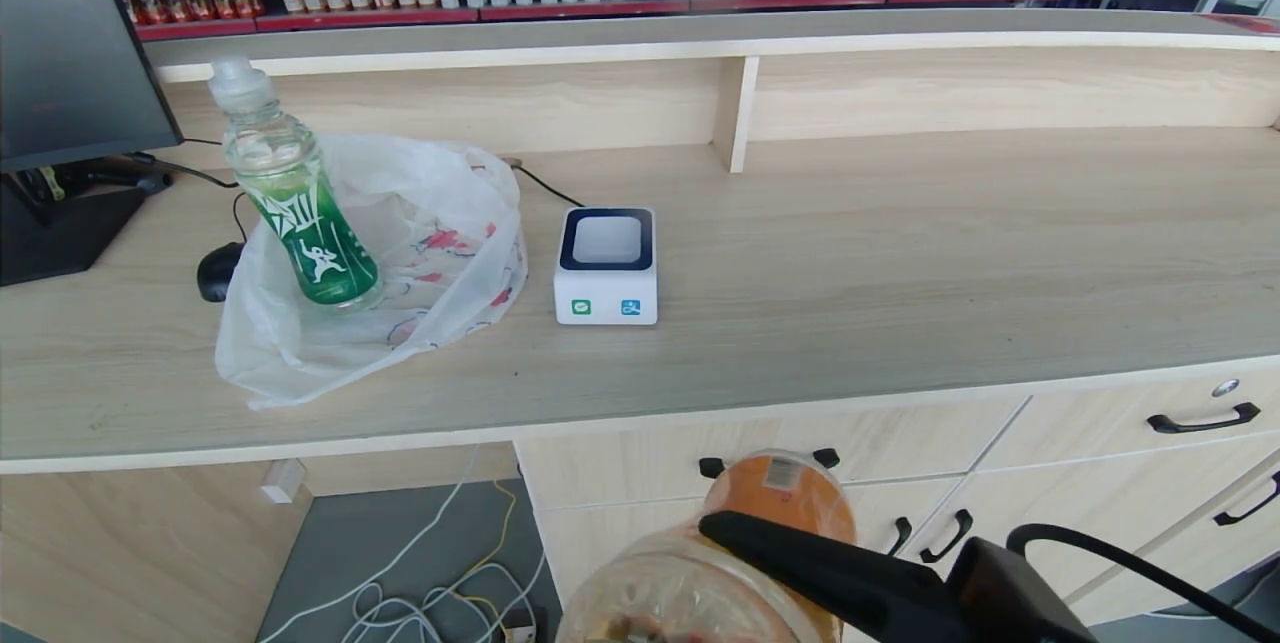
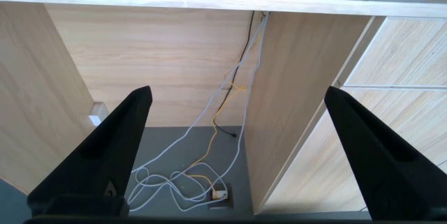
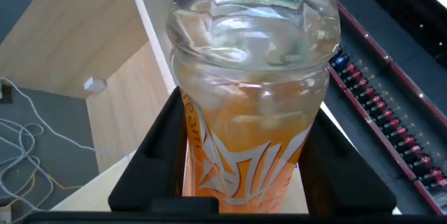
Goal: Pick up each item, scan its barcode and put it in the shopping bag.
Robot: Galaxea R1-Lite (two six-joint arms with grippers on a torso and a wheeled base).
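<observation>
Your right fingers (image 3: 157, 154) clench the orange bottle (image 3: 244, 147) below the worktop (image 1: 900, 253) edge. The scanner (image 1: 606, 263) and the shopping bag (image 1: 440, 223), with a green bottle (image 1: 305, 213), lie beyond them. Your left fingers (image 2: 105, 161) stand spread wide.

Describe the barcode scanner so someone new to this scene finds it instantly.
Start at the long wooden counter. Beside the white shopping bag, toward the robot's right, sits the scanner. It is the only small white box, with a dark-framed window on top.
</observation>
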